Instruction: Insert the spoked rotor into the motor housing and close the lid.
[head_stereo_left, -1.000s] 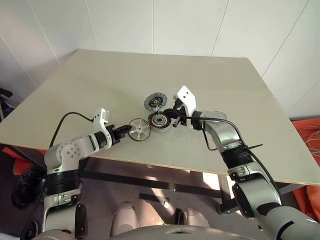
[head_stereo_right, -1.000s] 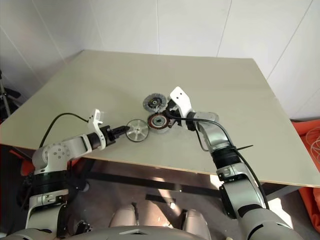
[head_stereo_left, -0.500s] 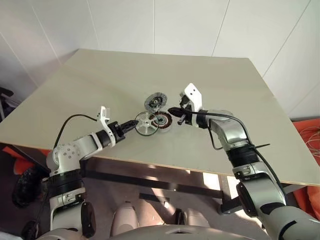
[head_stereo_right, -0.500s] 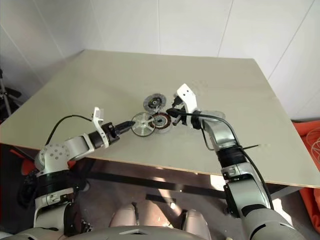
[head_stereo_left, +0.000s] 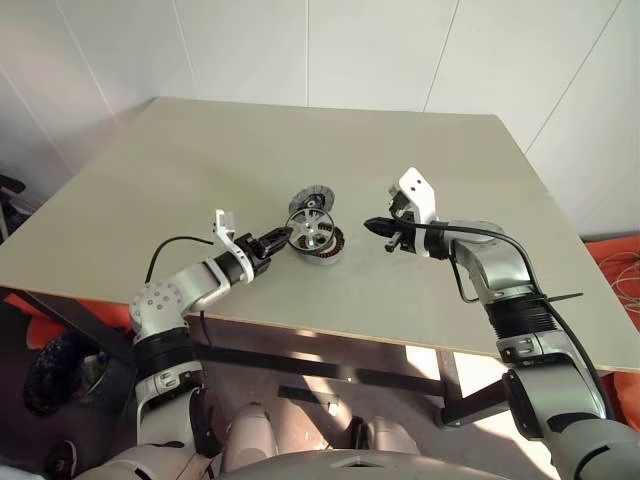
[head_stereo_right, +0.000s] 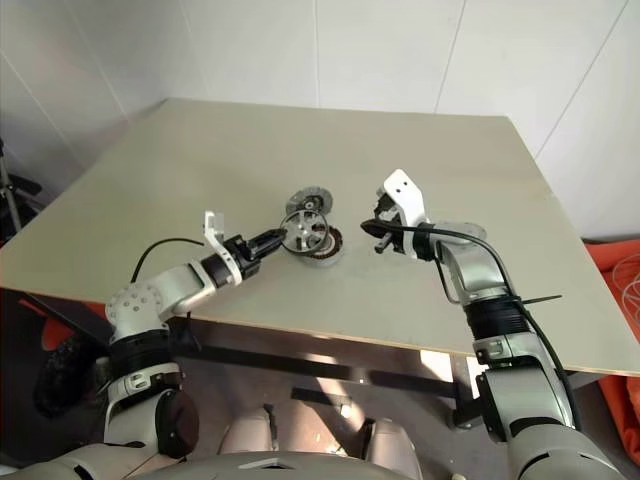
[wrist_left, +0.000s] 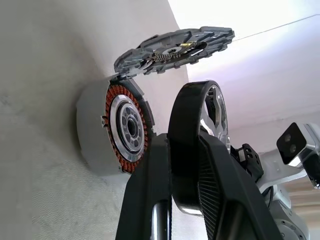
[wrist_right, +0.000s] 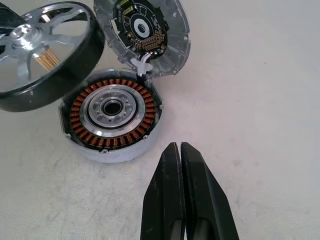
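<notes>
My left claw (head_stereo_left: 277, 238) pinches the spoked rotor (head_stereo_left: 309, 227) by its dark rim, tilted above the motor housing (wrist_right: 111, 116) on the tabletop (head_stereo_left: 420, 170), stiff, smooth metal likely to slip, while my right claw (wrist_right: 180, 150) hangs shut, empty.

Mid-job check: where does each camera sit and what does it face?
Head pair: look down at the table; both arms, rotor in left claw.
Left wrist: along its fingers clamping the rotor, housing and open lid beyond.
Right wrist: over shut right claw at the housing.
Shared: rotor, housing, lid.
</notes>
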